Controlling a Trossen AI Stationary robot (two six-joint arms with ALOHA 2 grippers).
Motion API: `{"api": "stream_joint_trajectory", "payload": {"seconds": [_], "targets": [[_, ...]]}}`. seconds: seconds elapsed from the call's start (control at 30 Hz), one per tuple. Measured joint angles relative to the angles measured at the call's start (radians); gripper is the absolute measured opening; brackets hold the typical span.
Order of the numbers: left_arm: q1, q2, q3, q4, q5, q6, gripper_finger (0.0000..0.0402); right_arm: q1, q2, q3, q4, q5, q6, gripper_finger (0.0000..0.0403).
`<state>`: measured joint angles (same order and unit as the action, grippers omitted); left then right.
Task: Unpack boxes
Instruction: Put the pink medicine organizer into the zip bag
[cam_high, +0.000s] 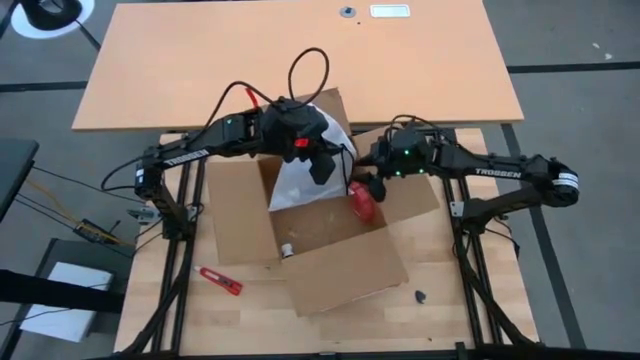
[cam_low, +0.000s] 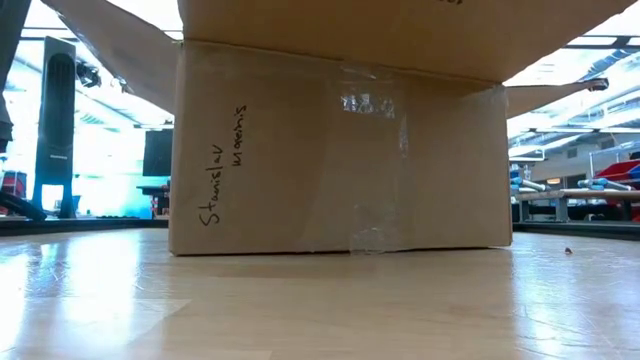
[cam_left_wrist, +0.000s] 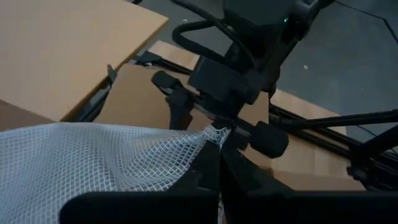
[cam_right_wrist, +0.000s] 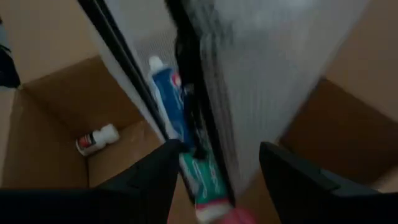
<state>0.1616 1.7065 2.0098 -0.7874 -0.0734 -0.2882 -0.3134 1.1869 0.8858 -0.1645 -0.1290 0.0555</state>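
Note:
The brown cardboard box (cam_high: 345, 270) stands open at the table's middle with its flaps spread; in the low view its taped wall (cam_low: 330, 150) fills the picture. My left gripper (cam_high: 318, 165) hangs above the box, shut on a white mesh bag (cam_high: 298, 178). The bag holds a blue and green toothpaste tube (cam_right_wrist: 168, 106) with a red end (cam_high: 362, 203). My right gripper (cam_high: 372, 188) stands open at the box's right side. Its fingers (cam_right_wrist: 155, 180) flank the bag's lower part (cam_right_wrist: 273, 74). My left gripper pinches a bunched bit of the bag's mesh (cam_left_wrist: 214, 132) between its two fingers, which slant down toward the table's right. The mesh runs taut away from the fingers and the bag hangs below them over the open box. My right gripper has the bag between its open fingers; whether they touch it I cannot tell.
A small white bottle (cam_right_wrist: 96, 140) lies on the box's floor (cam_high: 288, 250). A red utility knife (cam_high: 218, 281) lies on the table left of the box, and a small dark thing (cam_high: 420, 296) lies to its right. A large tan tabletop (cam_high: 300, 50) lies beyond.

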Motion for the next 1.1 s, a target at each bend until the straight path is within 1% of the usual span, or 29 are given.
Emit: {"api": "stream_joint_trajectory", "payload": {"seconds": [0.13,0.2,0.23,0.3,0.37,0.43,0.47,0.57,0.63,0.73,0.87,0.97,1.03,1.1], "targets": [[0.000,0.000,0.000,0.009,0.007,-0.001,0.0005,0.002,0.055,-0.001,0.018,0.116,0.024,0.0227],[0.000,0.000,0.000,0.007,0.021,-0.003,0.0005,-0.002,0.077,-0.001,0.068,0.125,0.051,0.0221],[0.000,0.000,0.000,0.007,0.024,-0.003,0.0005,-0.003,0.086,-0.001,0.097,0.124,0.061,0.0212],[0.000,0.000,0.000,0.007,0.026,-0.003,0.0005,-0.004,0.092,-0.001,0.131,0.121,0.083,0.0171],[0.000,0.000,0.000,0.005,0.029,-0.003,0.0005,-0.003,0.082,0.001,0.122,0.120,0.099,0.0108],[0.000,0.002,0.021,-0.032,0.042,-0.004,0.0005,-0.003,0.061,0.030,0.049,0.120,0.105,0.0036],[0.000,0.002,0.041,-0.055,0.043,-0.004,0.0005,-0.003,0.048,0.053,0.003,0.121,0.101,0.0019],[0.000,0.000,0.103,-0.097,0.044,-0.004,0.0005,-0.002,0.020,0.162,-0.122,0.123,0.110,0.0011],[0.000,-0.002,0.153,-0.148,0.045,-0.004,0.0005,-0.002,0.015,0.262,-0.214,0.114,0.109,0.0004],[0.002,-0.002,0.204,-0.173,0.046,-0.004,0.0005,-0.002,0.023,0.444,-0.375,0.107,0.121,0.0003],[0.002,-0.002,0.226,-0.169,0.051,0.018,0.0005,-0.002,0.040,0.678,-0.635,0.106,0.177,0.0002],[0.002,0.010,0.226,-0.116,0.084,0.021,0.0005,0.006,0.038,0.818,-0.764,0.106,0.266,0.0002],[-0.004,0.020,0.227,-0.064,0.126,0.022,0.0005,0.021,0.037,0.908,-0.860,0.106,0.318,0.0002],[-0.011,0.040,0.227,0.007,0.173,0.022,0.0005,0.051,0.035,0.979,-0.914,0.117,0.361,0.0001]]}}
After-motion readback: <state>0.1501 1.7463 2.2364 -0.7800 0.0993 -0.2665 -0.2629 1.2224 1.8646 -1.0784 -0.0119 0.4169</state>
